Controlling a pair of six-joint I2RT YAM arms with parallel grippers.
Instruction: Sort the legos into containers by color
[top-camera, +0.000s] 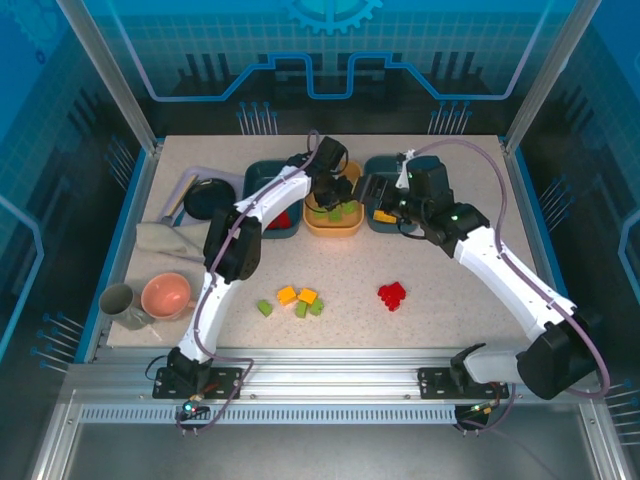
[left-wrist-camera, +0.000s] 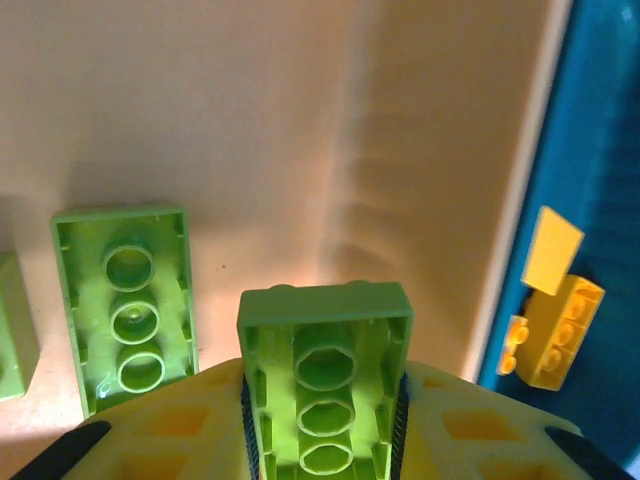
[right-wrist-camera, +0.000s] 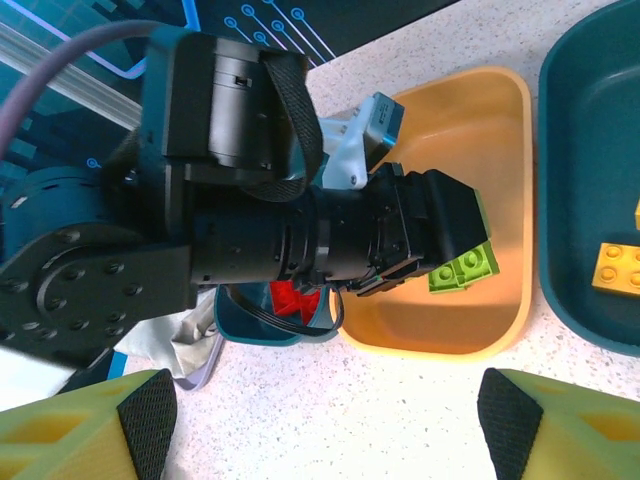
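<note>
Lego (left-wrist-camera: 325, 340) lt green, underside tubes showing, pinched in left pincer (left-wrist-camera: 322, 430).

Item 1: left arm (top-camera: 213, 285), white links with black joints, elbow folded, forearm reaching away from the base, black wrist pitched down.
Item 2: left end effector (left-wrist-camera: 322, 425), yellow fingers (left-wrist-camera: 480, 425) clamped on a light green studded plastic brick (left-wrist-camera: 325, 380), which sits between the pads with its hollow underside outward.
Item 3: right arm (top-camera: 500, 265), white forearm stretched from a low elbow.
Item 4: right end effector (right-wrist-camera: 320, 430), yellow black-tipped fingers (right-wrist-camera: 560, 425) spread wide, facing the left end effector (right-wrist-camera: 455, 262) just ahead of it.
</note>
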